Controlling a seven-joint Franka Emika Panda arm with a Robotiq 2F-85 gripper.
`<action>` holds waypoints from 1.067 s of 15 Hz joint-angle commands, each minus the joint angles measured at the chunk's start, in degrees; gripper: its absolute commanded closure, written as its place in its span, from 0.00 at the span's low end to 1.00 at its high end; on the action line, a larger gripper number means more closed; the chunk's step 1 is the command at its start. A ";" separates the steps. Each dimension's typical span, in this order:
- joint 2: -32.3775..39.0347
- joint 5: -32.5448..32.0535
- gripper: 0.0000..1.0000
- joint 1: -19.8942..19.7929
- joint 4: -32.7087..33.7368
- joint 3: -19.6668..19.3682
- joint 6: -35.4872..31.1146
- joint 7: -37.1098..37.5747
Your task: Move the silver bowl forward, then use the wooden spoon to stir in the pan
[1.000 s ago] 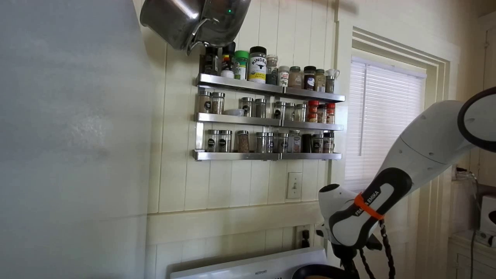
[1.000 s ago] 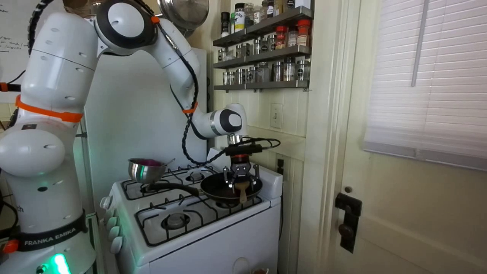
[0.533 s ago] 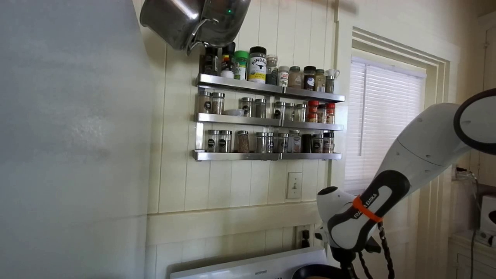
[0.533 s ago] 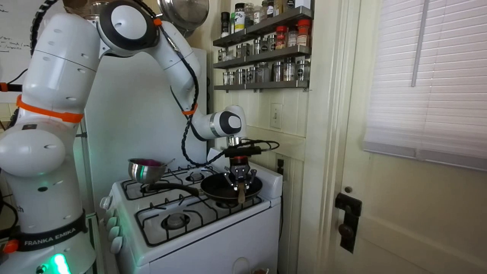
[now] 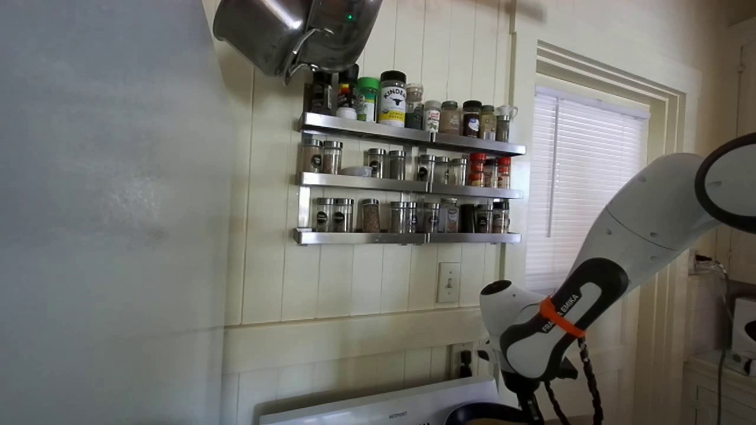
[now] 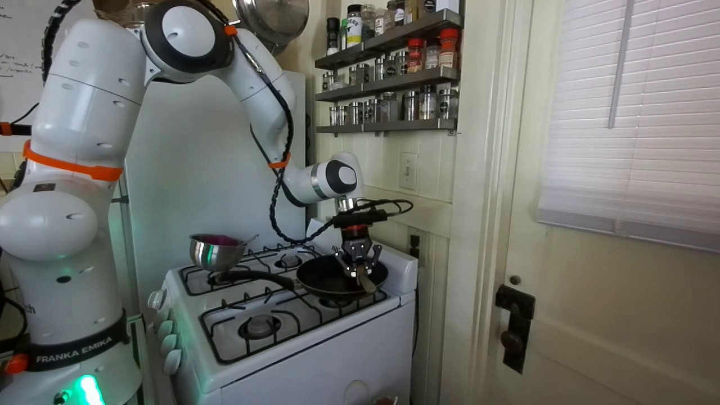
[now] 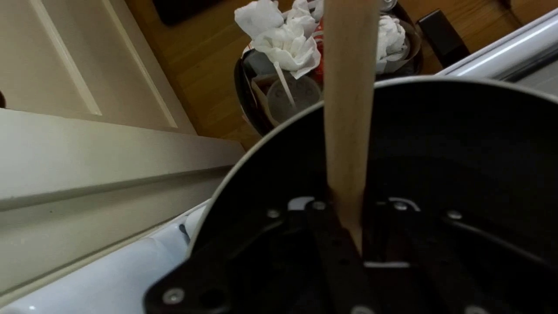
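The silver bowl (image 6: 209, 256), with something purplish inside, stands at the stove's left rear part in an exterior view, well apart from my gripper. A black pan (image 6: 310, 279) rests on the burner nearest the wall. Over it, my gripper (image 6: 361, 271) has its fingers closed around the wooden spoon (image 6: 367, 282), which slants out over the pan's rim. In the wrist view the spoon's pale wooden length (image 7: 348, 109) runs up from between the dark jaws and across the pan (image 7: 453, 131). The part of the spoon beneath the gripper is visible in an exterior view.
Black grates (image 6: 247, 332) cover the white stove (image 6: 315, 349). The pan's handle (image 6: 256, 275) reaches toward the bowl. A stove back panel (image 5: 378, 404) and wall stand close behind the gripper. In the wrist view a full trash bin (image 7: 292, 93) sits on the floor.
The gripper's fingers have come together onto the spoon. The spoon has swung, its visible end shifting right in an exterior view. The arm dipped slightly, then rose again. Bowl and pan have not moved.
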State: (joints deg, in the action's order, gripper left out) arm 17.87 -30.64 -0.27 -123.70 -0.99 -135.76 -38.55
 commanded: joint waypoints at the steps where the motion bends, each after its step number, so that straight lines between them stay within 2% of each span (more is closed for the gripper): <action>1: -5.22 -10.66 0.95 2.51 -3.29 -1.67 3.65 5.47; 5: -10.82 -24.22 0.95 3.42 -6.92 -0.08 10.14 9.79; 8: -14.04 -30.33 0.95 3.77 -9.20 1.80 14.78 11.05; 12: -14.81 -33.21 0.95 4.36 -9.71 3.90 19.93 13.14; 14: -15.24 -31.96 0.95 4.34 -9.99 4.51 20.31 13.64; 16: -15.39 -28.40 0.95 3.39 -9.87 4.31 17.21 12.52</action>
State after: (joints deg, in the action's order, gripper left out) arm 3.99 -61.49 3.77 -132.33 3.19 -116.90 -26.21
